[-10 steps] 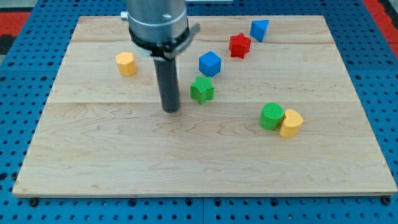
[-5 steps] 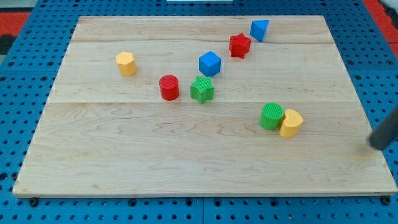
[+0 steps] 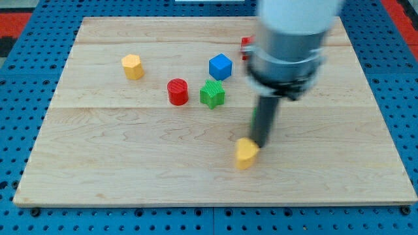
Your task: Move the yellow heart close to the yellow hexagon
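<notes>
The yellow heart (image 3: pixel 245 153) served as the landmark: it lay on the wooden board (image 3: pixel 98 176) low in the view, and my tip (image 3: pixel 261 143) stood just up and to the view's right of it, touching or very nearly touching its upper right edge; motion blur kept me from telling which. The tool was a bare rod with no jaws to spread or close, so it pinched nothing and could only push. The yellow hexagon (image 3: pixel 132 66) sat well apart from the heart, far toward the view's upper left. Between them, up and left of the heart, stood the red cylinder (image 3: pixel 177 91) and the green star (image 3: pixel 212 93), with the blue cube (image 3: pixel 221 66) above the star. A sliver of a red block (image 3: pixel 246 43) showed at the arm's left edge, and a trace of green (image 3: pixel 253 117) beside the rod, both mostly hidden. I judged the pushing step to be under way but far from done. The next move seemed to call for a push toward the view's upper left, steered below the red cylinder so as not to strike it.
</notes>
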